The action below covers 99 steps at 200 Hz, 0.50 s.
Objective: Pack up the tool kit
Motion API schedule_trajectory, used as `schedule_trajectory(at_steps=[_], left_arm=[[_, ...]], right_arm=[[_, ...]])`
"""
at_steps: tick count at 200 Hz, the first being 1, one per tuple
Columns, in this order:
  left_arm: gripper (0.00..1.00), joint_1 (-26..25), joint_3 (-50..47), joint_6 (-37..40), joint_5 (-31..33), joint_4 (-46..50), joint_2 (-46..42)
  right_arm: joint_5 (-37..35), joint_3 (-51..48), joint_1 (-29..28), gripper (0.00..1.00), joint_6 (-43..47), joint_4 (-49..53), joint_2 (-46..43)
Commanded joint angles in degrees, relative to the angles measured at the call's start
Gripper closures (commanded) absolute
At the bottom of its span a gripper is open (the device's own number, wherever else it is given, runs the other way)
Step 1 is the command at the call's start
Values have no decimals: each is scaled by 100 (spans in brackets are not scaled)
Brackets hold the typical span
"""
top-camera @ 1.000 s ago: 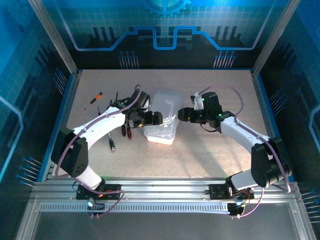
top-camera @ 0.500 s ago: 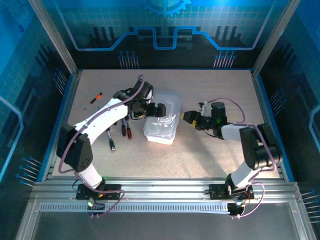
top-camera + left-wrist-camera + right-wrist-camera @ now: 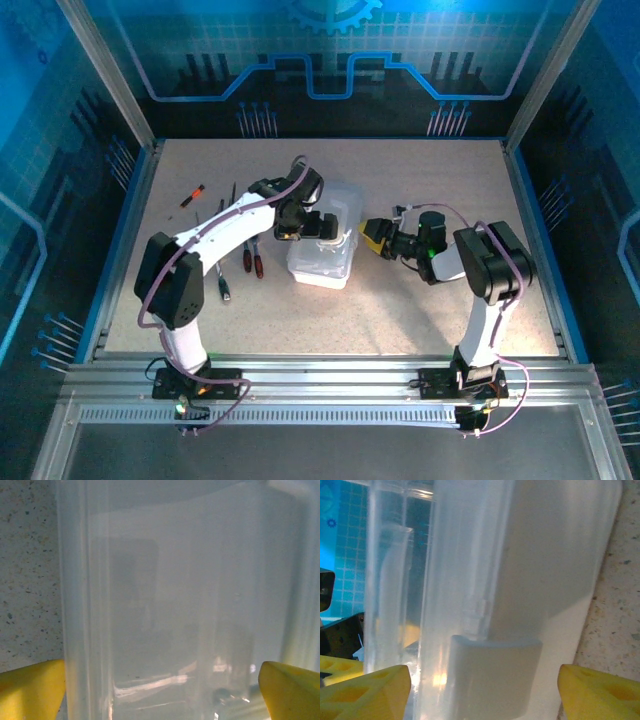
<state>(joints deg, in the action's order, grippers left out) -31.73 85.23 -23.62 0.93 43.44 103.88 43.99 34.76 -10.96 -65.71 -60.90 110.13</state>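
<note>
Got the clear case [image 3: 322,262] sitting central on the tabletop [image 3: 420,310], long axis pointing away from the bases, with the left hand [image 3: 312,225] spread over its left edge, the right hand [image 3: 376,240] spread just off its right side, and loose screwdrivers [image 3: 250,262] lying left, nearer the left arm.

No legible text, label or number on anything.

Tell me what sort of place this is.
Likely a robot lab cell: a left arm and right arm bolted to an aluminium rail, with blue printed panels walling in a speckled table.
</note>
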Motion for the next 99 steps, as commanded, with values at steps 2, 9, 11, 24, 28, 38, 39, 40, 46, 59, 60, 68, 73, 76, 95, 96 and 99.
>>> schedule_trajectory(at_steps=[2,9,11,24,28,38,39,40,46,59,60,68,73,76,95,96,99], left_arm=[[3,-15,-167,15,219,75,73],[3,-6,-243,7,249,26,72],[3,-8,-268,6,250,7,72],[5,-8,-385,15,227,-61,74],[5,-9,-419,14,220,-83,73],[6,-2,-501,23,194,-134,75],[6,-6,-513,23,191,-143,69],[6,-7,-524,23,190,-152,66],[6,-1,-573,14,180,-193,67],[7,13,-670,-80,160,-242,61],[7,13,-677,-90,157,-253,57],[9,24,-754,-140,83,-325,50],[9,26,-816,-156,17,-392,41],[10,29,-845,-172,-23,-428,34],[13,68,-1024,-253,-184,-636,37],[14,69,-1038,-255,-196,-644,32],[15,80,-1055,-265,-223,-675,37]], right_arm=[[18,12,-116,23,-307,-624,190],[14,13,-150,23,-316,-657,224],[13,13,-158,23,-323,-670,234],[18,13,-211,23,-384,-787,285],[21,13,-229,23,-420,-832,299],[37,13,-257,23,-497,-955,347],[43,13,-257,23,-509,-970,349],[46,13,-262,23,-515,-982,350],[31,13,-280,23,-558,-1032,362],[-4,12,-294,23,-613,-1049,356],[-4,13,-298,23,-616,-1043,354],[-21,30,-301,23,-614,-987,320],[-35,41,-301,23,-613,-954,309],[-51,37,-301,22,-616,-938,308],[-112,48,-362,21,-718,-1051,378],[-115,52,-367,21,-734,-1075,382],[-126,49,-380,21,-788,-1126,409]])
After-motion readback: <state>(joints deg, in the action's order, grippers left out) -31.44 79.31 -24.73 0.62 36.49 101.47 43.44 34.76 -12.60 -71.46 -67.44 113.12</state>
